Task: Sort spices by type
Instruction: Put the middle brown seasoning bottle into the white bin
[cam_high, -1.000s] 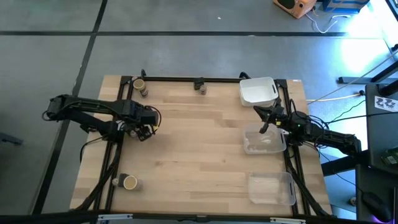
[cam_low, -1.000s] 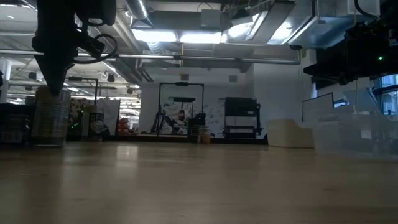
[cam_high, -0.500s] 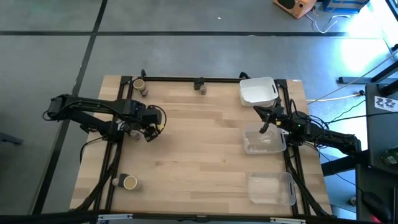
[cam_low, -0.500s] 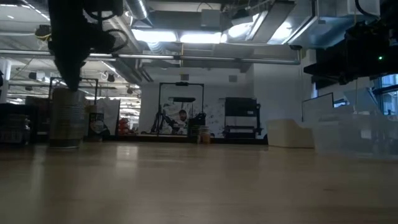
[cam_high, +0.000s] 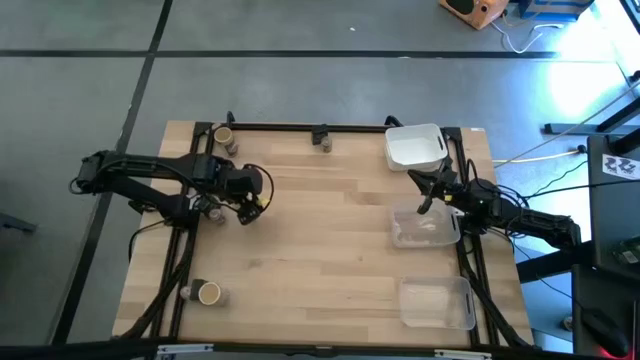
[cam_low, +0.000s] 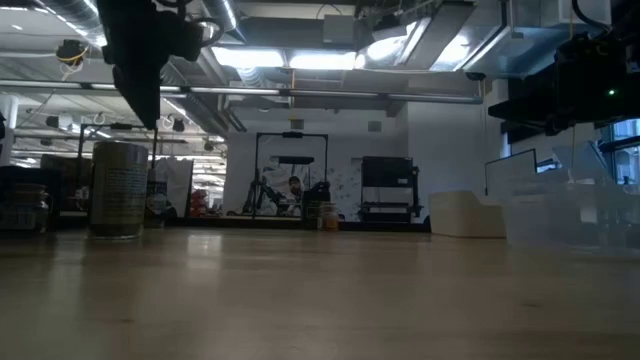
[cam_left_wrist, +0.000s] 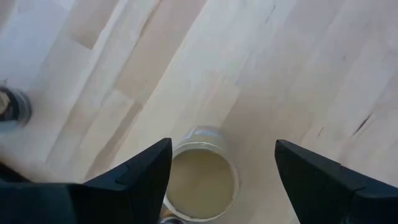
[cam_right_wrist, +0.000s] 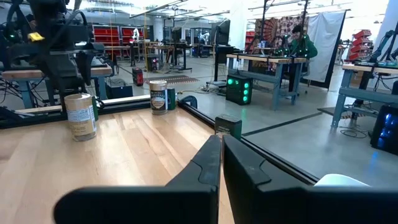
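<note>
Directly below the left gripper (cam_left_wrist: 222, 163), fingers spread, stands a tan-topped jar (cam_left_wrist: 202, 182); an off-centre descent could topple it. Right gripper (cam_right_wrist: 221, 163) waits clenched.

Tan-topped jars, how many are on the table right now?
3 tan-topped jars: one at the back left corner, one near the front left edge, one below the open left end effector. The arms may hide others.

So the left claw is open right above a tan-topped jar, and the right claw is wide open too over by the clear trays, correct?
Not quite: the right gripper is shut, its fingers pressed together, as the right wrist view shows. The rest holds: the left gripper is open above the tan-topped jar.
</note>
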